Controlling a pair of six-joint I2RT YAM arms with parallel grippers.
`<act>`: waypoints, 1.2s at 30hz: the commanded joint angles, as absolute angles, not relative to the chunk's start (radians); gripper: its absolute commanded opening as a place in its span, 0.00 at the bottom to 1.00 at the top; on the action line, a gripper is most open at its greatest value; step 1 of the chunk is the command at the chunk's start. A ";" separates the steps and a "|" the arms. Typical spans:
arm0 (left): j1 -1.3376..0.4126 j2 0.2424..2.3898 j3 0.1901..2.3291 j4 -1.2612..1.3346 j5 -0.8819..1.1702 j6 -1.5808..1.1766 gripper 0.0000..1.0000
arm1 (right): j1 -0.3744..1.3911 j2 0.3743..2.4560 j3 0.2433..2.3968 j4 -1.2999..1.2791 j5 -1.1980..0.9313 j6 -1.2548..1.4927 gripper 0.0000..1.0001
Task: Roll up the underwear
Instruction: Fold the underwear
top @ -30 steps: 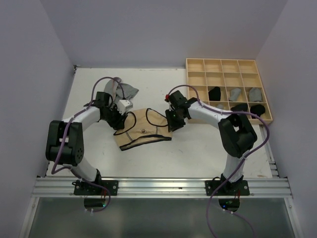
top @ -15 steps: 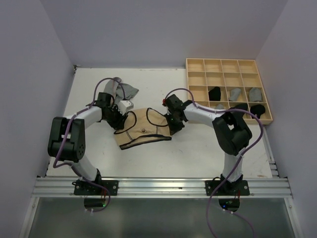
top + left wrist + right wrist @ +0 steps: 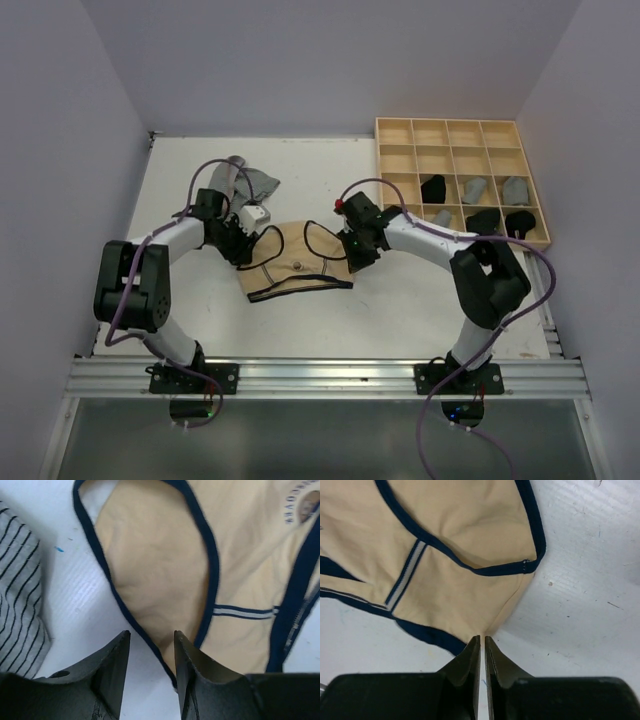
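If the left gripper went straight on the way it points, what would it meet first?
Probably the tan-beige cloth underwear with navy trim: its edge lies just ahead of the left gripper's open jaws, though depth is unclear.

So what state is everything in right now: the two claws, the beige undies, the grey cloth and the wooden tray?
Tan underwear: spread flat, not yet rolled.
Left gripper: open, straddling its dark-trimmed edge.
Right gripper: shut, pinching one corner of it.
Grey striped garment: crumpled in a heap.
Wooden tray: partly filled, small black and grey bundles in its nearer compartments.
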State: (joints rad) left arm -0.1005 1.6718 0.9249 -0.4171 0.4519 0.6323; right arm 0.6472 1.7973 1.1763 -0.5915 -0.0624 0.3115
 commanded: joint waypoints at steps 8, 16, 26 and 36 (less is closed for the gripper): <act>-0.135 1.303 0.896 -0.509 0.683 0.612 0.47 | 0.646 1.724 1.292 -0.583 -0.199 0.321 0.15; -0.305 1.299 0.760 -0.434 0.546 0.626 0.47 | 0.644 1.877 1.342 -0.537 -0.201 0.310 0.14; -0.491 1.373 0.727 -0.302 0.403 0.617 0.47 | 0.634 1.973 1.302 -0.509 -0.187 0.330 0.11; -0.551 1.463 0.749 -0.236 0.361 0.595 0.46 | 0.632 1.980 1.299 -0.514 -0.199 0.333 0.11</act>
State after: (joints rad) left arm -0.5407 1.4517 0.7219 -0.3080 0.3786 0.6132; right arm 0.6334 1.9587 1.3071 -0.5297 -0.1974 0.3283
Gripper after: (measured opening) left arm 0.461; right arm 0.109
